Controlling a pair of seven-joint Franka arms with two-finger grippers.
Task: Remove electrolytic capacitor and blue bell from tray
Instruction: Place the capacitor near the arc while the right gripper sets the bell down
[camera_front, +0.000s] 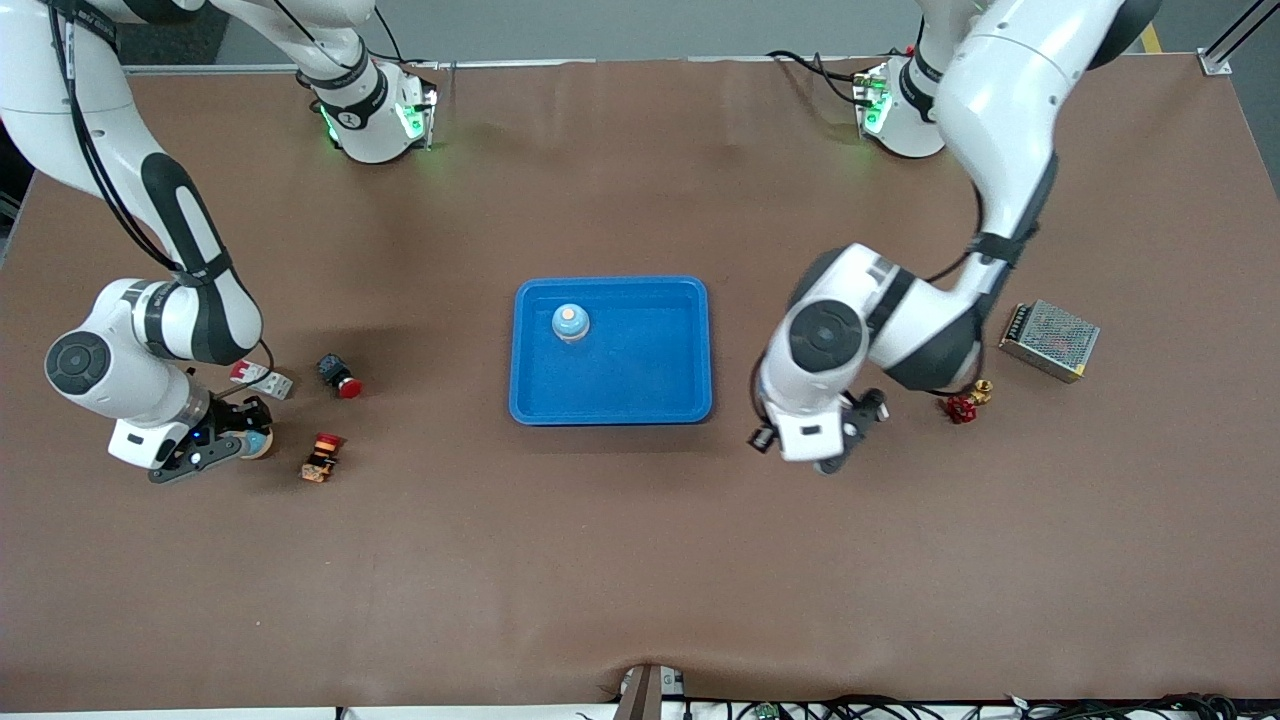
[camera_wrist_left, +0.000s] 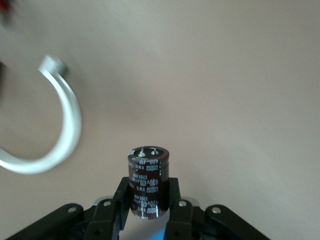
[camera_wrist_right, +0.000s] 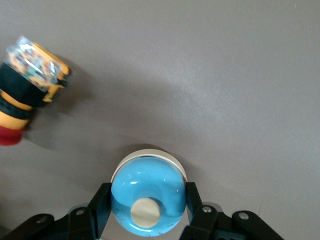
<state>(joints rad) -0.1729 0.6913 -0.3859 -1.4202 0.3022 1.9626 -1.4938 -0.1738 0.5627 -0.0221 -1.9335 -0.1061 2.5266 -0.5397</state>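
Brown desk (camera_front: 640, 560); blue tray (camera_front: 610, 400) at centre. Left gripper (camera_wrist_left: 148, 207) at four o'clock, clamping capacitor (camera_wrist_left: 146, 182). Right gripper (camera_wrist_right: 148, 212) at eight o'clock, gripping blue bell (camera_wrist_right: 148, 195). Both outside tray; next, probably lower and release.

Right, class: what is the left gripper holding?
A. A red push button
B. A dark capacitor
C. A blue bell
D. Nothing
B: the left wrist view shows the left gripper shut on a dark brown capacitor, over bare table; the blue bell is in the right gripper.
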